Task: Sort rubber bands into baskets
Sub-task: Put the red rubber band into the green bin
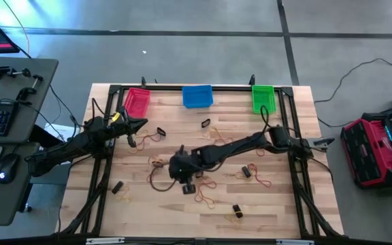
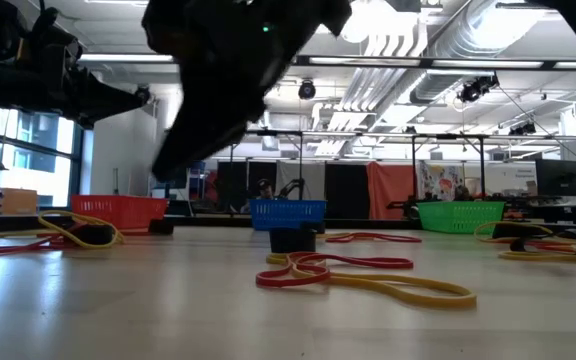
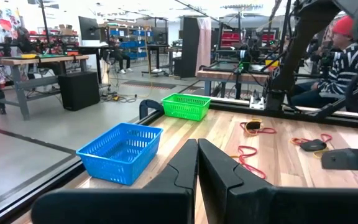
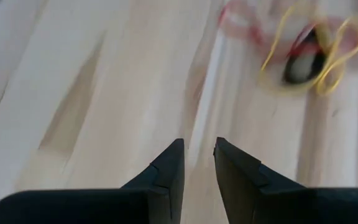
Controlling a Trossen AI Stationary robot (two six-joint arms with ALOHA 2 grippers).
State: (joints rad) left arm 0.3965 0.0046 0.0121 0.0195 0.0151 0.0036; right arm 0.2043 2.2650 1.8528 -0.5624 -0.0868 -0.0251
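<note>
Both tools empty: right tool [image 4: 198,163] slightly parted, left tool [image 3: 197,163] closed.

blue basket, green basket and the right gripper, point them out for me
blue basket [image 1: 197,96]: high view, on its mesh floor.
green basket [image 1: 263,98]: high view, on its mesh floor.
right gripper [image 4: 198,163]: right wrist view, on the gap midway between its two dark fingertips, over bare wood.
</note>
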